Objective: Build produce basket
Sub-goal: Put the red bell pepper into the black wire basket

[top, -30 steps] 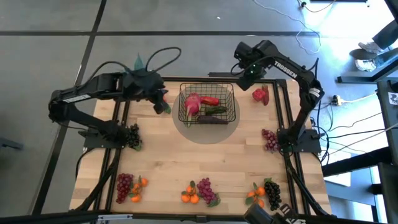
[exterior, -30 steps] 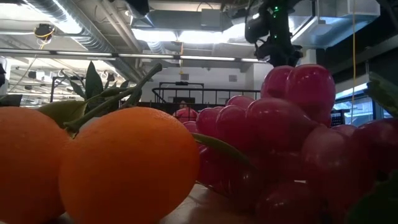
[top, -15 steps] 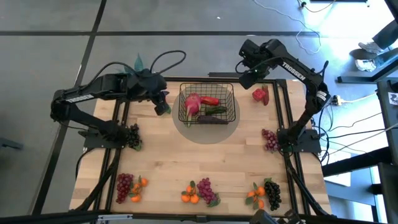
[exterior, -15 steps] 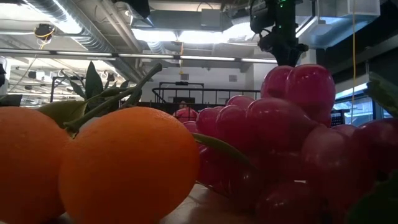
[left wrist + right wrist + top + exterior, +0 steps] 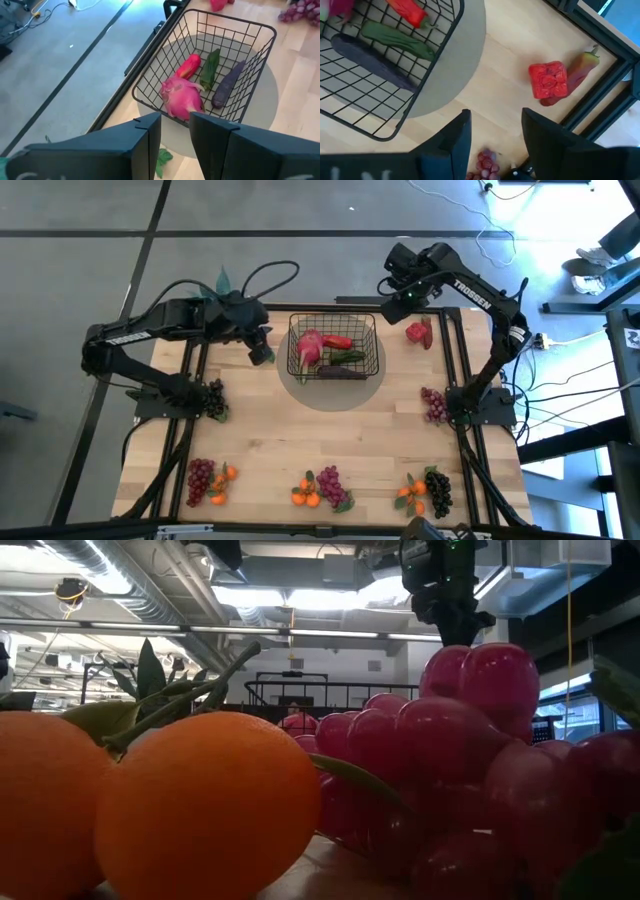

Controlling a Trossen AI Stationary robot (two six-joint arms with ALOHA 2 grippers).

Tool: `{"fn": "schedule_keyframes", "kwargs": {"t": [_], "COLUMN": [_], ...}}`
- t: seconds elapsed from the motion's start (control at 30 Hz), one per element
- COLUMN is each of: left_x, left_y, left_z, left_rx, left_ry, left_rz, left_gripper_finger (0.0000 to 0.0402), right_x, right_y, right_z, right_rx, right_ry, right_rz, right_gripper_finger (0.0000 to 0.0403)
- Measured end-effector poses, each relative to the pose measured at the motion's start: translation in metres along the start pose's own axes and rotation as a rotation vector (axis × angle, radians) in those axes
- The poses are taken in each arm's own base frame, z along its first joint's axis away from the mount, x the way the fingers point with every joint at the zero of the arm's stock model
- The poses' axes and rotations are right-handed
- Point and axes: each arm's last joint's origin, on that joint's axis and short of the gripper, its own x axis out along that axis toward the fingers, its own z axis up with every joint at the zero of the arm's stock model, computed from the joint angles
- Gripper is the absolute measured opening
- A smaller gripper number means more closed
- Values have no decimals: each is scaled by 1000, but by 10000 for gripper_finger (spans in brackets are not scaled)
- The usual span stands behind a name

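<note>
1. Wooden table (image 5: 280, 440) carried what we watched
2. We saw the left gripper (image 5: 262, 352) spread, empty, just left of the basket (image 5: 333, 346)
3. We saw the right gripper (image 5: 392, 290) parted, empty, right of it

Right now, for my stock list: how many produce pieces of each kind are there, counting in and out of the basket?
Grape bunches: 5
Orange clusters: 3
Loose red pieces: 2
Pieces in the basket: 4
Leafy piece, mostly hidden under the left gripper: 1
Total: at least 15
</note>
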Motion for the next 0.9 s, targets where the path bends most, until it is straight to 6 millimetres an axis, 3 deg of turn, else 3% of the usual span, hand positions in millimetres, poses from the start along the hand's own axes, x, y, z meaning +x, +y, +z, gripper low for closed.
{"fn": "schedule_keyframes", "kwargs": {"t": [0.17, 0.43, 0.73, 0.9], "left_x": [1, 2, 2, 2], "left_y": [-1, -1, -1, -1], "left_z": [0, 0, 0, 0], "left_rx": [2, 2, 2, 2], "left_ry": [3, 5, 5, 5], "left_rz": [-1, -1, -1, 0], "left_gripper_finger": [90, 90, 90, 90], "right_x": [0, 0, 0, 0], "right_y": [0, 0, 0, -1], "right_z": [0, 0, 0, 0], "right_rx": [12, 185, 158, 150], "right_ry": [0, 0, -1, -33], "right_rz": [0, -1, -9, -99], "right_gripper_finger": [159, 159, 159, 159]}}
